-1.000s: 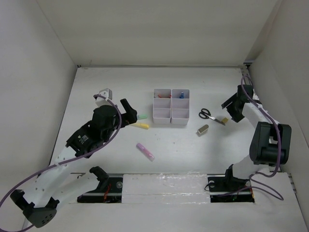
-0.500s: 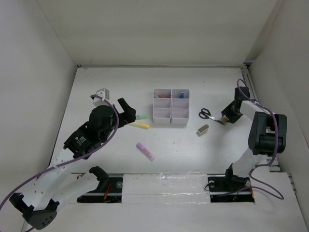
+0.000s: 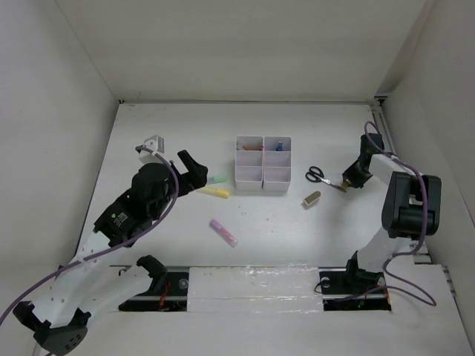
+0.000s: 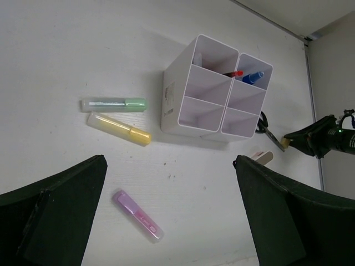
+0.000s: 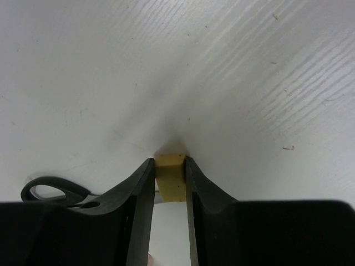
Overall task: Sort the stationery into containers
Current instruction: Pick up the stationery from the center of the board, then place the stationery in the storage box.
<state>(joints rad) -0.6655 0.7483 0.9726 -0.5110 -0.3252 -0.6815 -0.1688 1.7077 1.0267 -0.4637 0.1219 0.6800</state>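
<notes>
Right end effector (image 5: pixel 169 164) — tighter, on block (image 5: pixel 171 178)

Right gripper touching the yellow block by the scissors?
Touching. Right wrist view: the right gripper has both fingers flush against the yellow block, no gap on either side.

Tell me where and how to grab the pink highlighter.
Grip the pink highlighter across the middle of its barrel, coming straight down from above. It lies flat and diagonal on the bare table with nothing touching it, so turn the jaws square to its long axis and close on its narrow sides.
</notes>
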